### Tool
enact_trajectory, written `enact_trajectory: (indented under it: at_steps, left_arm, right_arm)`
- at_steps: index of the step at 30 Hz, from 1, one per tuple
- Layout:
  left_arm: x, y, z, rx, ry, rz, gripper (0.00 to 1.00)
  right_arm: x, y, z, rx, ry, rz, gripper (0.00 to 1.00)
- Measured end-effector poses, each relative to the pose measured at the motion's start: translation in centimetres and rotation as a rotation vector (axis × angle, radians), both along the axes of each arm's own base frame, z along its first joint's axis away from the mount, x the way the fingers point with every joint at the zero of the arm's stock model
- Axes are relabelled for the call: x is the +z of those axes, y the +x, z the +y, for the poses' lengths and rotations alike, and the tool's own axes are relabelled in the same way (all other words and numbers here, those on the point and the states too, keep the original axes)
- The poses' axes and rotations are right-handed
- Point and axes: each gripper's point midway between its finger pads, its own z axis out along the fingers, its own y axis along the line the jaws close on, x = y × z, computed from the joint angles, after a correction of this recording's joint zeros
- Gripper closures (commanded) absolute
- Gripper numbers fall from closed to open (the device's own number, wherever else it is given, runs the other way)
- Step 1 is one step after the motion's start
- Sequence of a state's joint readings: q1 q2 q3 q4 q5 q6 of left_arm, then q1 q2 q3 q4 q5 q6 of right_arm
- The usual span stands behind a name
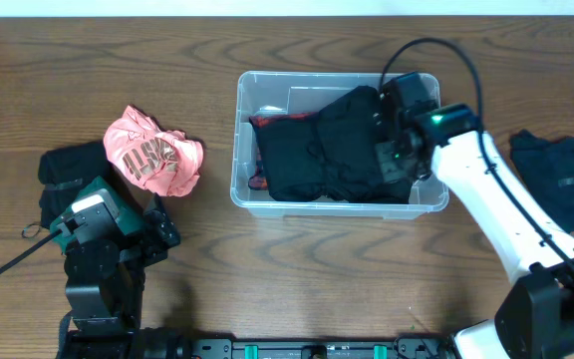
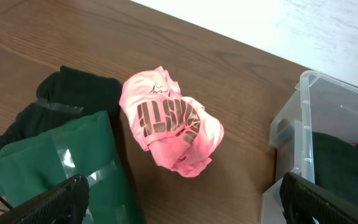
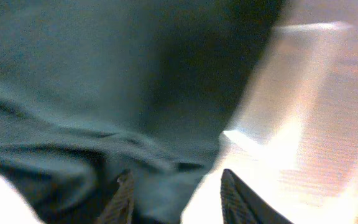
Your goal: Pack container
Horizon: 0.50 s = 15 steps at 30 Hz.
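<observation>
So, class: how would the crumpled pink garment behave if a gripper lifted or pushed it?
Probably floppy: the pink garment lies in soft crumpled folds, so it should droop when lifted. Being thin fabric, likely light. Pushed, it would probably bunch, not roll.

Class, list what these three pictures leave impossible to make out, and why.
Right gripper: right wrist view blurred; overhead, its arm covers the fingers; grip unclear.
Clear plastic rectangular container: floor covered by black clothes, overhead.
Dark blue garment: too small overhead to identify.

overhead: straight down, whole table (image 1: 88,60)
left wrist: low, facing far edge
right wrist: close, blurred
shared overhead/left wrist: pink cloth (image 1: 152,150) (image 2: 169,121), container (image 1: 337,207) (image 2: 328,106)
</observation>
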State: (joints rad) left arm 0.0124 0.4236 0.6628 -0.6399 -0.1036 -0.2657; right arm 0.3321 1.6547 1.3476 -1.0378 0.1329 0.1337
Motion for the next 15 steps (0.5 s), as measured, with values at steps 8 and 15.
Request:
enact_trajectory:
  at_steps: [8, 15]
  left_arm:
    - [0.0, 0.0, 0.0, 0.000, 0.000, 0.000, 0.02]
    - [-0.3, -0.1, 0.0, 0.000, 0.000, 0.012, 0.02]
  right_arm:
    - [6.4, 3.8, -13.8, -0.347, -0.180, -0.267, 0.02]
    - [5.1, 2.4, -25.5, -0.582, -0.271, -0.226, 0.03]
